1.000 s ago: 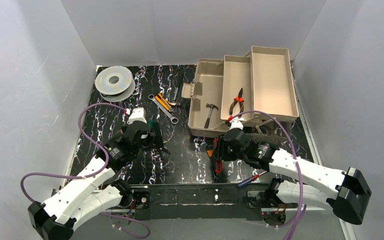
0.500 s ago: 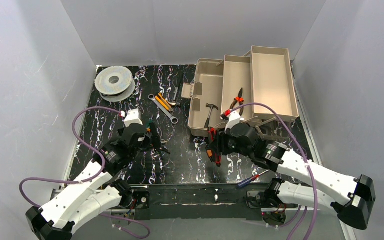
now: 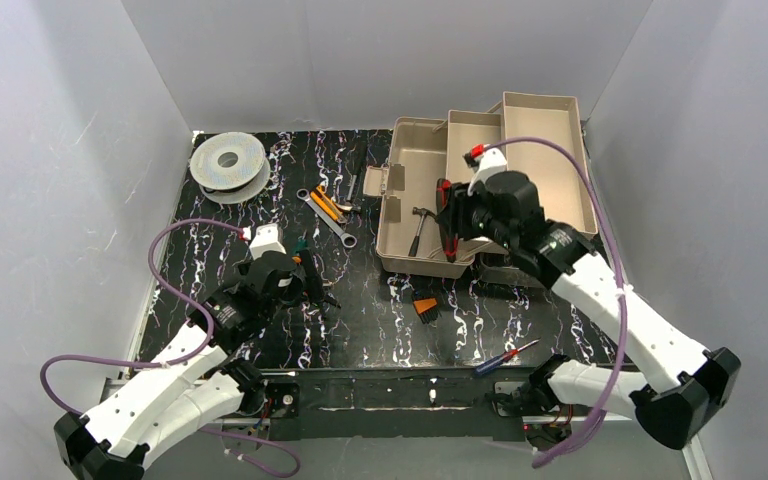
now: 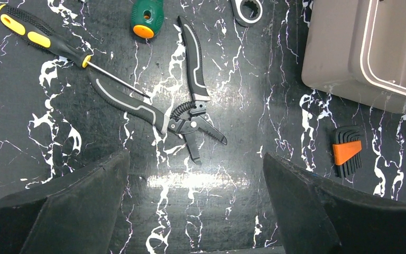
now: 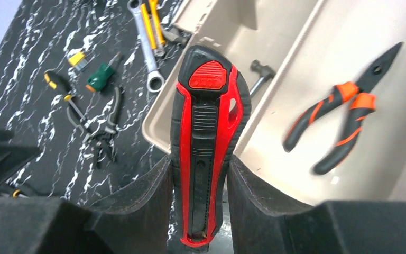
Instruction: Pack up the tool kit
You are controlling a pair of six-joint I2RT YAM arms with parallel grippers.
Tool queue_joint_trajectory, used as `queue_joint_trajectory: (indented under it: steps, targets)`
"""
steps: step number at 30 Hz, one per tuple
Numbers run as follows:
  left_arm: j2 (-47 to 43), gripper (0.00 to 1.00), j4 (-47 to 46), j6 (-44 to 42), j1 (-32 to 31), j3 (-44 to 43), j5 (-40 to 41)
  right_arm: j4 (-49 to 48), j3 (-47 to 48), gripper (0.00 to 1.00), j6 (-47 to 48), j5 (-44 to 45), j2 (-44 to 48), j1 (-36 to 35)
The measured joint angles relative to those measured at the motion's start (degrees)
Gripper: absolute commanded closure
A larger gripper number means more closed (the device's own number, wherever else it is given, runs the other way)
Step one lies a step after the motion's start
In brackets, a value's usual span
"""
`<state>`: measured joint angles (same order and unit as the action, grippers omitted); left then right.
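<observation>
— What has been shifting over the last second?
— The right gripper (image 5: 201, 182) has been swinging off the black marbled table (image 3: 370, 325). It is now hanging over the tool kit (image 3: 545, 125), its fingers pinching a red-and-black utility knife (image 5: 206, 132) lengthwise between them. The left arm is barely budging.
— Where is the kit sitting?
— It is standing at the far right of the table, folded out. It is showing three beige plastic compartments side by side: a deep base and two rectangular trays.
— What are they holding?
— The base is holding one hammer (image 5: 261, 71) with a dark handle. The middle tray is holding one pair of pliers (image 5: 343, 127) with orange-and-black grips.
— And outside it?
— One round grey wire spool (image 3: 228, 162) is lying at the far left corner. Between it and the kit, one shiny steel wrench (image 5: 145, 50) is lying beside some yellow-handled tools (image 3: 327, 203) that I am not managing to count.
— What is the left gripper doing?
— The left gripper (image 4: 195, 174) is hovering with its fingers spread wide, touching nothing. Below it one black-handled wire stripper (image 4: 174, 108) is lying open. The shaft of one yellow-and-black screwdriver (image 4: 47, 39) is reaching one of its handles. One stubby green screwdriver (image 4: 147, 16) is lying just beyond, and one black hex-key set (image 4: 347, 153) in an orange holder is resting near the kit's front wall
</observation>
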<state>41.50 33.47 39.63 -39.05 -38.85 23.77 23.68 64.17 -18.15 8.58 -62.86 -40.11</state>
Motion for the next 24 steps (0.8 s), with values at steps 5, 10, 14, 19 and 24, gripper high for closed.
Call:
queue_joint_trajectory:
  steps: [5,10,14,19,24]
  targets:
    - [-0.1,0.02,-0.1,0.0,0.0,0.0,0.3,5.8,9.6,0.99,1.6,-3.6,-9.3,5.9]
    - [0.6,0.02,-0.2,0.1,0.0,0.0,1.1,9.7,17.1,0.99,2.5,-5.3,-17.9,7.7]
    - [2.5,0.02,-0.4,0.5,0.0,0.0,1.9,12.2,21.6,0.99,2.9,-6.7,-23.0,7.9]
    - [3.8,0.02,-0.6,0.9,0.0,0.0,2.2,13.8,28.3,0.99,2.1,-8.9,-29.7,7.8]
    - [4.3,0.02,-1.4,1.1,0.0,0.0,2.3,13.9,33.5,0.99,-0.4,-9.8,-35.7,7.8]
